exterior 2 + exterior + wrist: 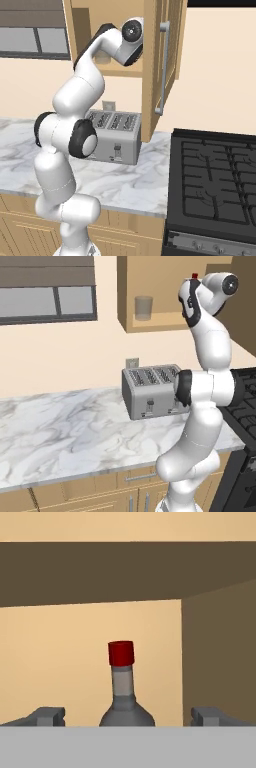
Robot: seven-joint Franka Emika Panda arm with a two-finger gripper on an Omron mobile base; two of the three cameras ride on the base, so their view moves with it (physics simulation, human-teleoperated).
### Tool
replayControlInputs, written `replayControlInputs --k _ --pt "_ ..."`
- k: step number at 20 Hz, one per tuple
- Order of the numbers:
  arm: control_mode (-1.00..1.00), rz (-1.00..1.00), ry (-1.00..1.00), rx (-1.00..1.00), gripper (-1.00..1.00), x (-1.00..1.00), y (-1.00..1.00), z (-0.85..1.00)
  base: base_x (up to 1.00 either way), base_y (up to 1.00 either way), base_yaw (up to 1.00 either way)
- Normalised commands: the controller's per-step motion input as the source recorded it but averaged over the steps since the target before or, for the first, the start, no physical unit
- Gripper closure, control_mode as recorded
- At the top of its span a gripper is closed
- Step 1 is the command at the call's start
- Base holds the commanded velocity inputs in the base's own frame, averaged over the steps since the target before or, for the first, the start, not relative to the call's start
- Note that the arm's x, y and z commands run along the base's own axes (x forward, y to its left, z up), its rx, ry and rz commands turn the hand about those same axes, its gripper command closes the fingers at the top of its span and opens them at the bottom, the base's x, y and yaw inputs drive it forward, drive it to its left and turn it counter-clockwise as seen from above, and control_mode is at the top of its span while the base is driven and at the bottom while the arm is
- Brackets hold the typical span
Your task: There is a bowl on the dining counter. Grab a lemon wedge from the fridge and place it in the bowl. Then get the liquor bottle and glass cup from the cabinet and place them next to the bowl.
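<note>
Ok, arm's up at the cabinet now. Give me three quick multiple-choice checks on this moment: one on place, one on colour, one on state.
1. Where does the glass cup stand?
A. on the cabinet shelf
B. on the counter beside the toaster
C. on the stove

2. What colour is the cap of the liquor bottle?
A. green
B. red
C. white

3. How is the claw set?
A. shut on the bottle's neck
B. shut and empty
C. open, a finger on either side of the bottle, touching nothing

Answers:
1 A: the left base view shows the cup on the wooden shelf, above the toaster.
2 B: the hand view shows a red cap on the narrow neck.
3 C: in the hand view the two fingertips stand wide apart, the bottle between and beyond them.
</note>
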Motion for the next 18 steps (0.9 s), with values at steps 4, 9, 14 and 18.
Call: replayControlInputs --k 4,9,14,18 --pt "-1.0 0.0 -0.04 -0.12 -1.0 0.16 0.0 -0.15 0.0 0.0 0.0" --pt "-1.0 0.0 0.0 -0.03 -1.0 0.24 0.0 0.0 0.0 0.0 0.0" --pt "-1.0 0.0 0.0 0.0 -1.0 0.29 0.0 0.0 0.0 0.0 0.0" --pt "-1.0 0.0 0.0 0.0 -1.0 0.2 -0.01 0.0 0.0 0.0 0.0"
